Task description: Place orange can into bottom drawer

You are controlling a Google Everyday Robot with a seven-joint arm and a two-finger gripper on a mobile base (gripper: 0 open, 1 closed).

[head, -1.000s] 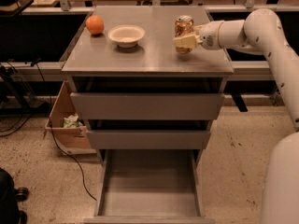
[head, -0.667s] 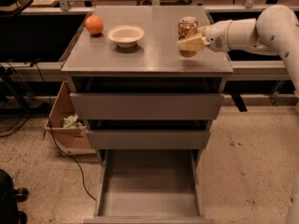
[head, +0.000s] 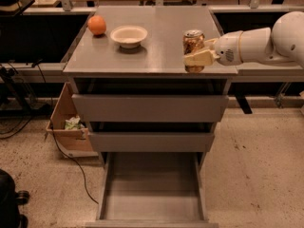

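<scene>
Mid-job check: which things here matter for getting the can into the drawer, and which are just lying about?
Job:
orange can, on the cabinet top, right side
gripper, at the can
bottom drawer, pulled open

Lying about:
orange fruit
white bowl
cardboard box, on the floor, left

cabinet top point(head: 156, 42): grey metal, smooth, dull sheen with soft light patches
upper drawers point(head: 149, 107): same grey metal, flat matt fronts
bottom drawer point(head: 152, 194): grey metal, plain smooth matt floor
orange can point(head: 193, 44): metal, glossy orange-brown speckled print, shiny silver top
gripper point(head: 196, 52): at front right edge of cabinet top, clasping the orange can; fingers point(head: 199, 58) cream, smooth, matt, plastic-looking
arm point(head: 266, 44): white smooth shell, slight gloss
bowl point(head: 128, 35): pale, matt; paper or foam, unclear
orange fruit point(head: 97, 25): skin with dull sheen
box point(head: 64, 120): brown cardboard, matt
floor point(head: 256, 165): hard, speckled, rough-looking
</scene>
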